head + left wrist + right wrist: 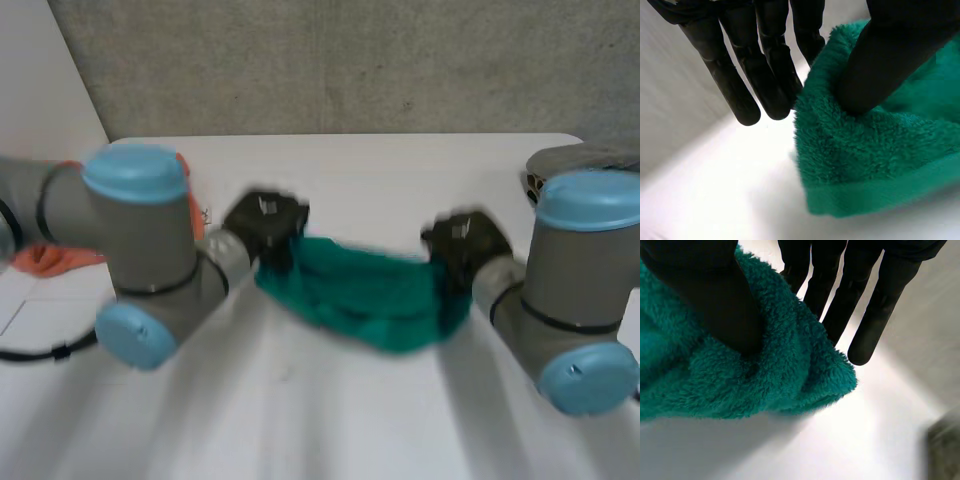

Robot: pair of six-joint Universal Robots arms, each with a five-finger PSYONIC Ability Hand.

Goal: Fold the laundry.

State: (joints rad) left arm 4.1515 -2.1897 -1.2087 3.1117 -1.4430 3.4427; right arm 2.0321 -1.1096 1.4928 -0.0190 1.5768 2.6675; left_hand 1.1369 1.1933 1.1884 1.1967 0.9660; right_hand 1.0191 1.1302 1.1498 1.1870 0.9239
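**Both hands pinching, one at each end**

I am reaching my left arm (150,250) in from one side and my right arm (580,290) in from the other, both bent at the elbow and angling toward the middle. My left hand (265,222) is pinching one end of the green towel (370,290). There my left thumb (885,60) is pressing into the pile while my left fingers (765,75) are lying straight against the other face, tips pointing down. My right hand (465,242) is gripping the opposite end the same way, right thumb (715,295) sinking into the cloth, right fingers (840,305) stretching straight behind it. I am holding the two hands well apart.
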